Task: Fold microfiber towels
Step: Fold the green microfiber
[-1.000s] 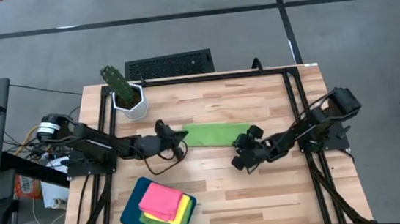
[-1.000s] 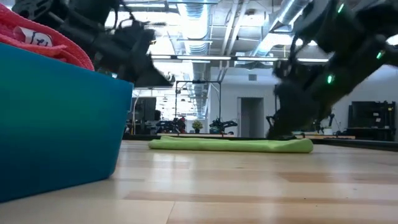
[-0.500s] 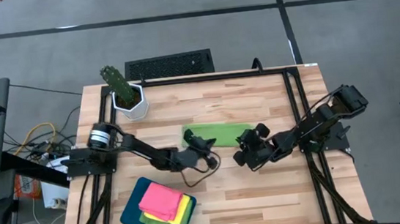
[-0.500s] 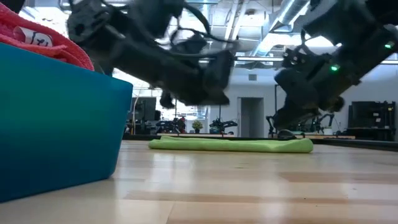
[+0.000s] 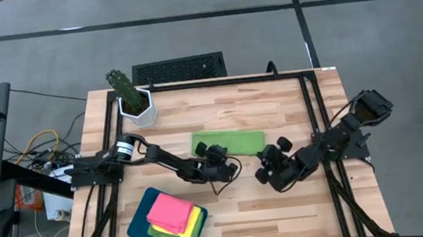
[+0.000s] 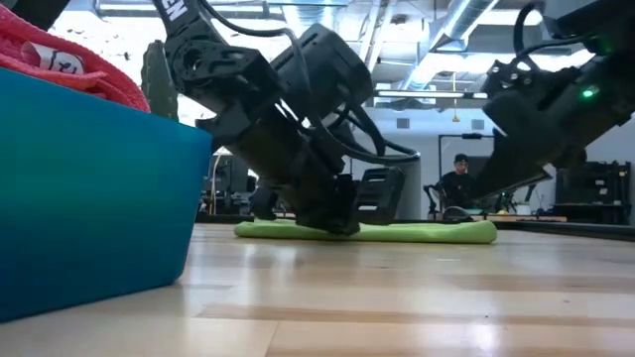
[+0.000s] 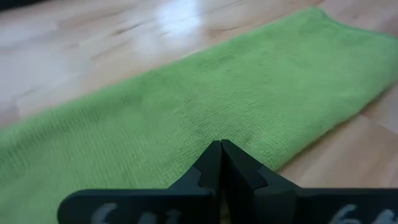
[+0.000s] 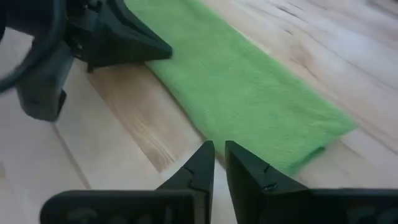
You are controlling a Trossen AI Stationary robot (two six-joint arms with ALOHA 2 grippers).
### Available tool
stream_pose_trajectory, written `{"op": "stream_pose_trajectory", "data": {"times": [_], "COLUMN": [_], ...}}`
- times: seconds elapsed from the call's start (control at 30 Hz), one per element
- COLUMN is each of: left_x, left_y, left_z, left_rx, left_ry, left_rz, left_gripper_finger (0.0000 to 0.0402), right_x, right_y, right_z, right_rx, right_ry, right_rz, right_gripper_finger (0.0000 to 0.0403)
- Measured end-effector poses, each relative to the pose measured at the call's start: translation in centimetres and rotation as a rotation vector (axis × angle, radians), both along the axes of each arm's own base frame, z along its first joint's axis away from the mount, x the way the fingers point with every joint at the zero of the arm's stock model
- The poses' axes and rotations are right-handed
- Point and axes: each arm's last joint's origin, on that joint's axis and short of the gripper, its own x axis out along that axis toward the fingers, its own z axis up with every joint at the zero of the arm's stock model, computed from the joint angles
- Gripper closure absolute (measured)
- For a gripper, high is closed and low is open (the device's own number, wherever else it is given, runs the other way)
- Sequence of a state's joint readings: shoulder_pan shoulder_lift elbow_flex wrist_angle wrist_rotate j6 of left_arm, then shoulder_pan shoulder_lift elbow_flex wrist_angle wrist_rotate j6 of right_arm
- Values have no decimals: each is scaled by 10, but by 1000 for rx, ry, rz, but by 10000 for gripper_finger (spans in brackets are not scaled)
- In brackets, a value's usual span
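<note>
Wooden table (image 5: 289, 111) holds a folded green towel (image 5: 229, 142); the left gripper (image 5: 216, 154), fingers pinched together, has swung onto its near edge, while the narrowly parted right gripper (image 5: 266, 162) has backed off, empty.

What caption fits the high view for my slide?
Both grippers, left shut and right slightly parted, sit at the near edge of a folded green towel mid-table.
</note>
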State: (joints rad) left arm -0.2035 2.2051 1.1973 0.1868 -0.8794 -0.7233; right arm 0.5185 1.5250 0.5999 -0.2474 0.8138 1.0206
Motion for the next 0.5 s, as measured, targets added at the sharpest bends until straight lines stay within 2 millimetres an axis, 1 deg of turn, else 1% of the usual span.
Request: {"op": "stream_pose_trajectory", "data": {"times": [0.23,0.37,0.5], "left_x": [-1,-1,-2], "left_y": [-5,-5,-7], "left_z": [-2,-3,-4], "left_rx": [-56,-76,-78], "left_ry": [-58,-60,-53], "left_rz": [34,34,29], "left_gripper_finger": [401,401,401], "right_x": [-9,-8,-10], "right_y": [1,-1,-2], "right_z": [0,-3,-7], "right_rx": [-107,-238,-372], "right_ry": [85,231,372], "right_rz": [59,197,335], "right_gripper_finger": [340,334,309]}}
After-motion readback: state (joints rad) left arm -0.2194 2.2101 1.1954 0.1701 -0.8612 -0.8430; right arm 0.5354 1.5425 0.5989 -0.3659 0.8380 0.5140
